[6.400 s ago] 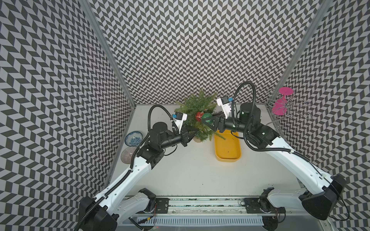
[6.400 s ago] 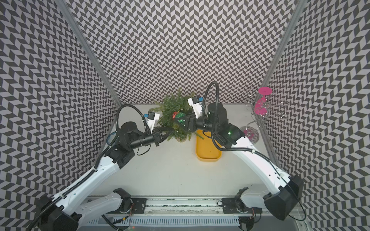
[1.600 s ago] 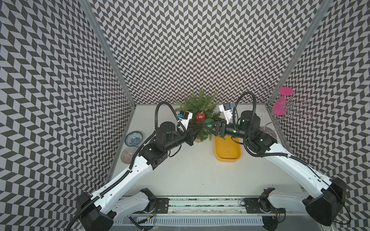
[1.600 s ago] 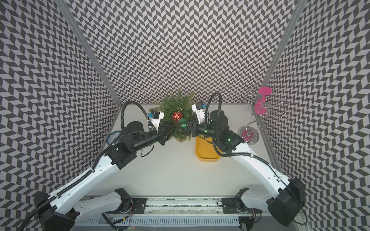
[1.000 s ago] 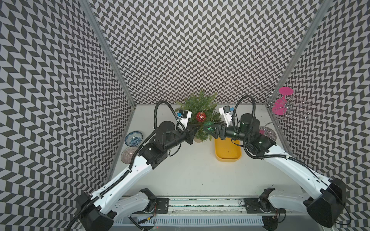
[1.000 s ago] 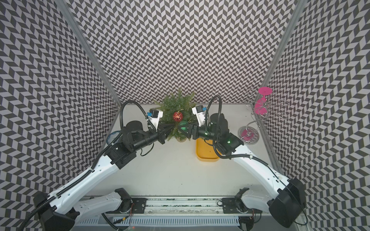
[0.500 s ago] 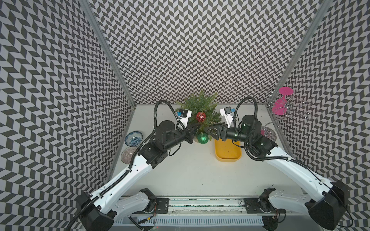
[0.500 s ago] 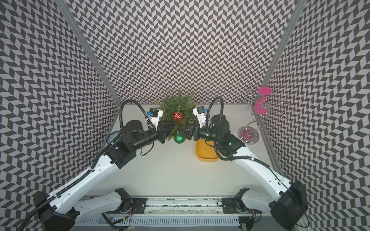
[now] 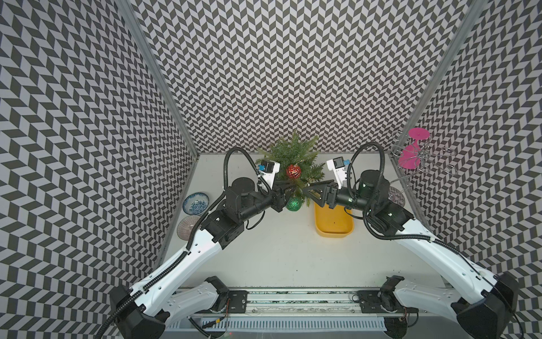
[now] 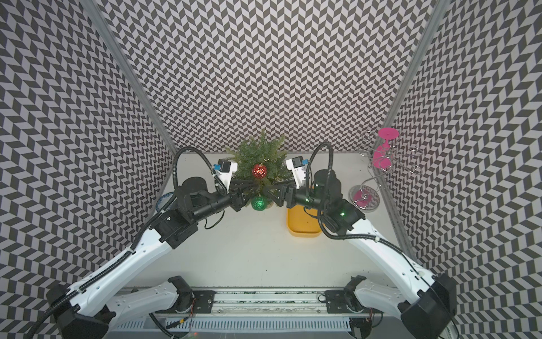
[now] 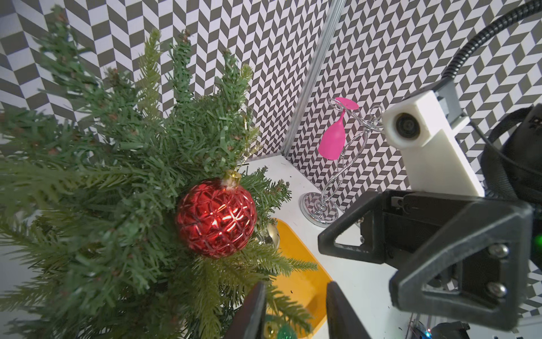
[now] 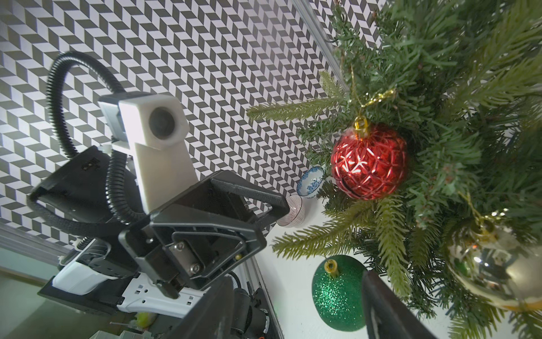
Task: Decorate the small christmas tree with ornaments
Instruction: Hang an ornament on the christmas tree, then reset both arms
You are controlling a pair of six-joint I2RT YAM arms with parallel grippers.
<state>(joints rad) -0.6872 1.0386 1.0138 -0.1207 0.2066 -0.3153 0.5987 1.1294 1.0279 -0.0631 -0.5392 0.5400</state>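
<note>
The small christmas tree (image 9: pixel 293 160) (image 10: pixel 259 160) stands at the back of the white table. A red ornament (image 9: pixel 293 171) (image 11: pixel 217 217) (image 12: pixel 369 163) hangs on its front, and a gold one (image 12: pixel 492 264) (image 11: pixel 271 233) sits deeper among the branches. The green glittery ornament (image 9: pixel 293 203) (image 10: pixel 258 203) (image 12: pixel 337 290) hangs from a low branch, held by neither gripper. My left gripper (image 9: pixel 289 190) (image 11: pixel 296 302) is open, with only a twig between its fingers. My right gripper (image 9: pixel 306 190) (image 12: pixel 296 302) faces it, open and empty, above the green ornament.
A yellow tray (image 9: pixel 334 233) lies right of the tree, under my right wrist. A chrome rack with pink wine glasses (image 9: pixel 410 152) stands at the back right. Two small bowls (image 9: pixel 196 202) (image 9: pixel 187 229) sit by the left wall. The two grippers nearly touch.
The green ornament, held up against the tree a second ago, has dropped to hang from a low branch. Both grippers have opened, and the right one has drawn back slightly.
</note>
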